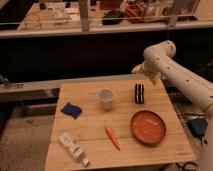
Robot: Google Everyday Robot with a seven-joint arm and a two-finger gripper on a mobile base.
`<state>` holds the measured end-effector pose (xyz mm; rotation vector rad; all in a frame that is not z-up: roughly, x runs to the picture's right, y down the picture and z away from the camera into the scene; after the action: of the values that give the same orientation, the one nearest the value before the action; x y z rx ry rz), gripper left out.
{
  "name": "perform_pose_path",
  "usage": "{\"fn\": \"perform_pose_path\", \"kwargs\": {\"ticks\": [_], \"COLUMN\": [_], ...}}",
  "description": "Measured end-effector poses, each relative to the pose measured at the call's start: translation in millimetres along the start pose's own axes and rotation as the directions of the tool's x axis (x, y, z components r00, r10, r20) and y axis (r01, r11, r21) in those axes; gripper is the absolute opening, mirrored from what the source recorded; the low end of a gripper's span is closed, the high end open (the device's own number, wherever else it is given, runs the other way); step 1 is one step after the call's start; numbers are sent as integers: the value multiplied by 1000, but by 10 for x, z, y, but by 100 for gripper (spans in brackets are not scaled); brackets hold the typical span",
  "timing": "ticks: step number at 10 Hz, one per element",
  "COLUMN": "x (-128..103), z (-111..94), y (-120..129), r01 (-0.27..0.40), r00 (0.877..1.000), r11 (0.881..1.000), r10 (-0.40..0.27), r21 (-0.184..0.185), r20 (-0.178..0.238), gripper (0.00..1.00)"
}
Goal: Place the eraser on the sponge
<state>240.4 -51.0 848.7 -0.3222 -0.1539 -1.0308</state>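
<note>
The eraser (139, 93), a dark oblong block with a pale stripe, lies on the wooden table (95, 125) near its far right side, to the right of the cup. The sponge (71, 109), a flat dark-blue pad, rests on the table's left part, well apart from the eraser. My gripper (141, 72) hangs above and just behind the eraser, over the table's far right edge, at the end of the white arm (170, 70). Nothing can be seen in its grasp.
A white cup (105, 98) stands between sponge and eraser. An orange carrot (113, 137) lies in front of it, with an orange plate (148, 127) at the right and a white bottle (73, 148) lying at the front left. A dark shelf runs behind the table.
</note>
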Motion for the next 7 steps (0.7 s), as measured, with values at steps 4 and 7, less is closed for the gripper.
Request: {"fn": "perform_pose_path", "kwargs": {"ticks": [4, 7], "x": [35, -9], "z": [587, 868], "y": [104, 175], "r01": [68, 83], "r00": [988, 958], "r11": [997, 996], "r10": [-62, -74], "r21": [-37, -18], "r20": [143, 278], "gripper": [80, 80]}}
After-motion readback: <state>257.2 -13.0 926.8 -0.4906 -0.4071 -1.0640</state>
